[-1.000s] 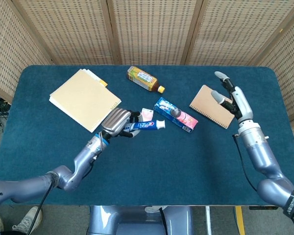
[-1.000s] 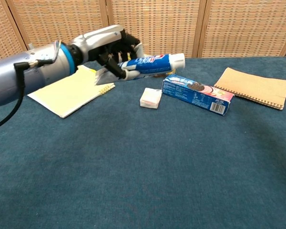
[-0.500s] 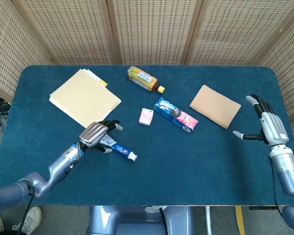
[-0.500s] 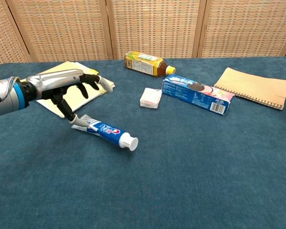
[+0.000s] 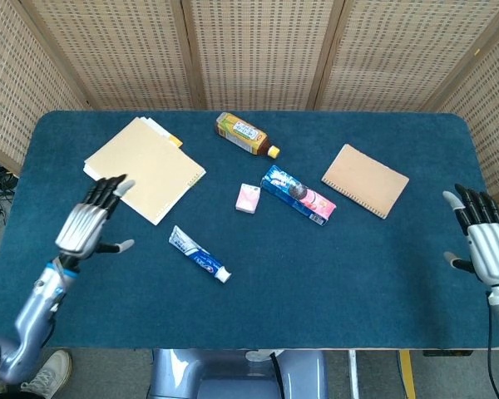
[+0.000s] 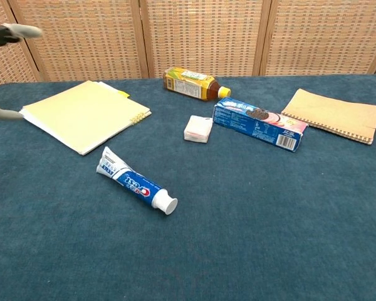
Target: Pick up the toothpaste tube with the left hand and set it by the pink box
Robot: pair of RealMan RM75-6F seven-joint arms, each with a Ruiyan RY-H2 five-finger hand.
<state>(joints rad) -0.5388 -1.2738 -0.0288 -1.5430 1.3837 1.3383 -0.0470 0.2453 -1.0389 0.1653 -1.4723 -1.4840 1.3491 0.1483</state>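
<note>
The left hand (image 5: 90, 224) hangs at the robot's left side with its fingers (image 5: 110, 191) spread and pointing up and away, thumb out to the side, holding nothing; its forearm slants down toward the lower corner. The right hand (image 5: 485, 241) is raised at the far right edge, fingers apart and upright, palm empty, wrist below it

Toothpaste tube (image 5: 199, 254): blue-white, white cap, lying flat on table (image 5: 333, 274); pink box (image 5: 248, 198): small, lying well apart from it.

Blue-white toothpaste tube (image 6: 135, 182), seemingly pink box (image 6: 198, 128)
</note>
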